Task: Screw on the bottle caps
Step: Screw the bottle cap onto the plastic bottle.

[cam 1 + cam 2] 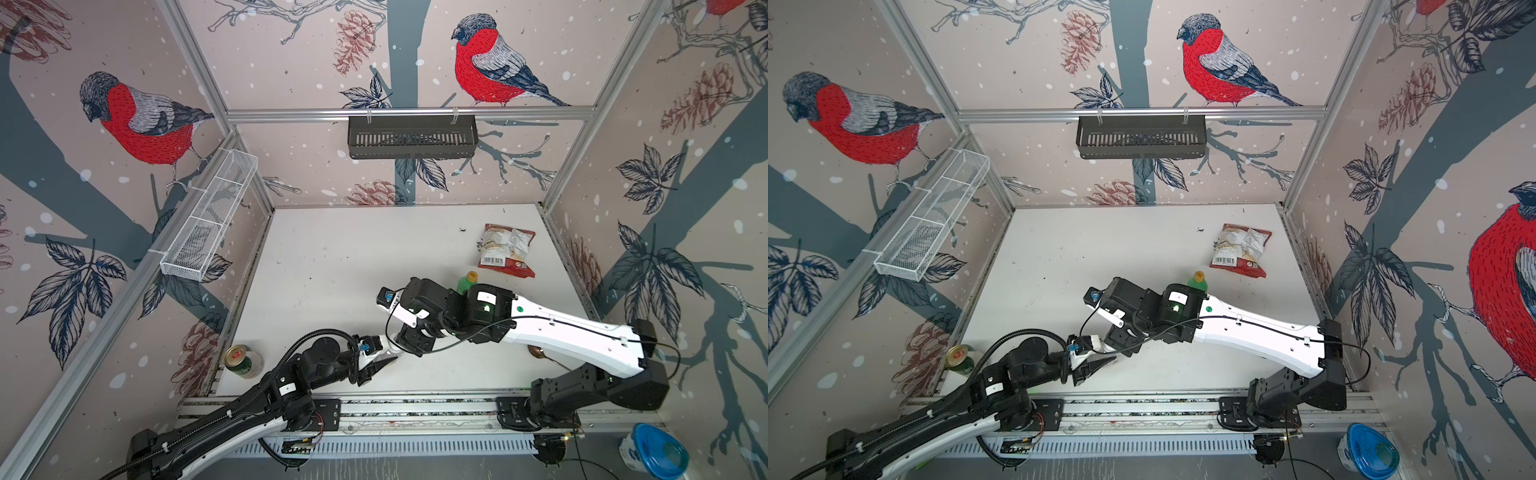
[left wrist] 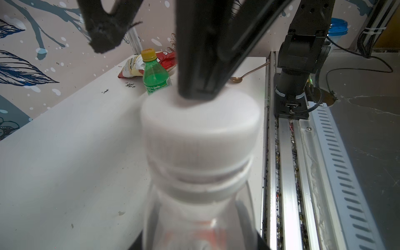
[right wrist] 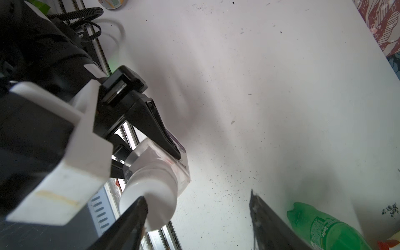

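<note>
My left gripper (image 2: 199, 242) is shut on the clear squarish bottle (image 3: 180, 171) and holds it well above the table near the front rail. The white cap (image 2: 199, 129) sits on its neck. My right gripper (image 3: 197, 199) is open. One of its fingers (image 3: 134, 214) lies against the cap's top and the other stands well apart over bare table. In both top views the right wrist (image 1: 419, 328) hangs over the left gripper (image 1: 386, 363). The green bottle (image 1: 466, 286) (image 1: 1197, 283) stands behind with its orange-yellow cap (image 2: 148, 54) on it.
A red snack bag (image 1: 508, 249) lies at the back right. A green-and-gold can (image 1: 243, 360) stands at the front left. A spoon (image 2: 249, 72) lies under the right arm. The metal rail (image 1: 415, 405) runs along the front. A blue-lidded tub (image 1: 654, 453) sits off the table.
</note>
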Available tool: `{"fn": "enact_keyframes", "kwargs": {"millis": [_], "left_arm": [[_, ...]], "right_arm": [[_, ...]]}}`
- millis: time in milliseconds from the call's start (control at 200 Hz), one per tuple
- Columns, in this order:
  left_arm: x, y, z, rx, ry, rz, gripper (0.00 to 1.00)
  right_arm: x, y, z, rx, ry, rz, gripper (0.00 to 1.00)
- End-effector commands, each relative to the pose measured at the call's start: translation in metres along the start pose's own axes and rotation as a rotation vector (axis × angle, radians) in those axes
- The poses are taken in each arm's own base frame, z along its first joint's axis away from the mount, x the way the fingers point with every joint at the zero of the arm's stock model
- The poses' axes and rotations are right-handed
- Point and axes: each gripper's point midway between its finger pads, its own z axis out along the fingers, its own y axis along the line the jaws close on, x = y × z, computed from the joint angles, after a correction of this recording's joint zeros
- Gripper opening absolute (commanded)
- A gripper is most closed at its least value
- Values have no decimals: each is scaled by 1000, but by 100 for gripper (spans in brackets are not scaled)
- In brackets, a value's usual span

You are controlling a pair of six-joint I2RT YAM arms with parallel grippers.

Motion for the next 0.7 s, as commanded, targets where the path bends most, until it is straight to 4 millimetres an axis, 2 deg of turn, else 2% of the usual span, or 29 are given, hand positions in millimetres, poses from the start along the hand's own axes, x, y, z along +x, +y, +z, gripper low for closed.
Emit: {"fn": "enact_keyframes", "kwargs": {"millis": [0, 155, 275, 400, 615, 630, 695], "left_arm": [[-13, 1, -1, 1, -47, 15, 38], [-13, 1, -1, -1, -50, 17, 38], [-14, 1, -2, 0, -52, 19, 39], [-14, 0, -2, 4, -56, 22, 38], [-14, -5, -2, 29, -57, 26, 38], [-14, -6, -2, 31, -58, 26, 38], [-15, -8, -3, 43, -59, 24, 38]], "right_arm": [[1, 4, 5, -15, 17, 6, 76], [6, 1, 8, -1, 39, 7, 76], [3, 3, -2, -8, 36, 3, 76], [-1, 5, -26, -31, -17, -13, 76], [3, 32, -69, -221, -173, -136, 76], [3, 35, -79, -242, -204, -149, 76], [9, 43, -95, -308, -275, -196, 76]]}}
